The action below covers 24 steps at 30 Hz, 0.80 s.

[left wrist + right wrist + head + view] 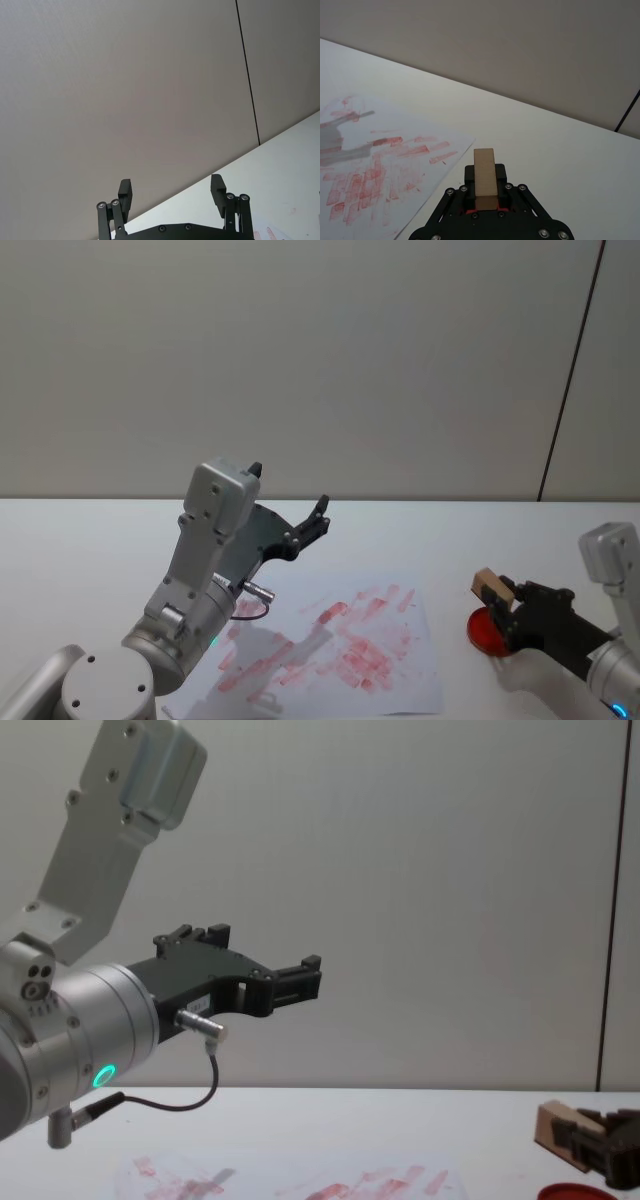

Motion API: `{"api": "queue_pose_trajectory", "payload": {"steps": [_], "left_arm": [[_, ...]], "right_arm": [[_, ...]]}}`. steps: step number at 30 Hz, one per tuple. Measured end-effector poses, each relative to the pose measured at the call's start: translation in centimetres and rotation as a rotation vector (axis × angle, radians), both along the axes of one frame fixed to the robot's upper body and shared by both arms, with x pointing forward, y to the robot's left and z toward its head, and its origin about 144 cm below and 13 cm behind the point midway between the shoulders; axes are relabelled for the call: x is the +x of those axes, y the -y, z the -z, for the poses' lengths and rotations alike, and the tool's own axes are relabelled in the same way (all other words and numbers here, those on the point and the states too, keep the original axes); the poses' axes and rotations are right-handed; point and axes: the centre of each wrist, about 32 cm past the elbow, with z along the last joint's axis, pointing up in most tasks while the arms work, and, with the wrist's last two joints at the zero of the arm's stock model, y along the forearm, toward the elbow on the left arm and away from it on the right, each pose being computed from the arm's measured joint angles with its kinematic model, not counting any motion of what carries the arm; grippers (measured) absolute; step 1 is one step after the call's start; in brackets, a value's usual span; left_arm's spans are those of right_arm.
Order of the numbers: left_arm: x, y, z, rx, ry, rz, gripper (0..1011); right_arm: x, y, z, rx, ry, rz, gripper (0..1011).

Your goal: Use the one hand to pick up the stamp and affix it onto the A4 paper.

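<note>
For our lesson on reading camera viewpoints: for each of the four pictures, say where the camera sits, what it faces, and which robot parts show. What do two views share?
Head: high up, looking down at the table, the paper, both arms.
Left wrist: on the raised left arm, facing the wall; open left hand.
Right wrist: behind the right hand, which grips the stamp, facing the paper.
Chest: low, looking across the table; left hand raised.
Head and chest share the red ink pad.
</note>
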Motion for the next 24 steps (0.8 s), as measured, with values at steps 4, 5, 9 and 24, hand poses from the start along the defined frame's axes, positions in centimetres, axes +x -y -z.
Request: {"api": "queue_pose_trajectory", "payload": {"steps": [4, 5, 9, 24], "left_arm": [[0.0, 0.0, 0.0, 0.0, 0.0, 0.0, 1002], [0.0, 0.0, 0.0, 0.0, 0.0, 0.0, 1003], [0.0, 0.0, 0.0, 0.0, 0.0, 0.0, 1002], [0.0, 0.0, 0.0, 0.0, 0.0, 0.0, 1002]], "right_arm": [[-0.1, 0.2, 0.3, -0.013, -0.014, 0.01, 216], [-0.1, 0.3, 0.3, -0.015, -0.015, 0.012, 216], [-0.1, 0.5, 0.6, -0.026, -0.027, 0.02, 216], [-0.2, 0.8, 1.1, -0.052, -0.057, 0.035, 244]]}}
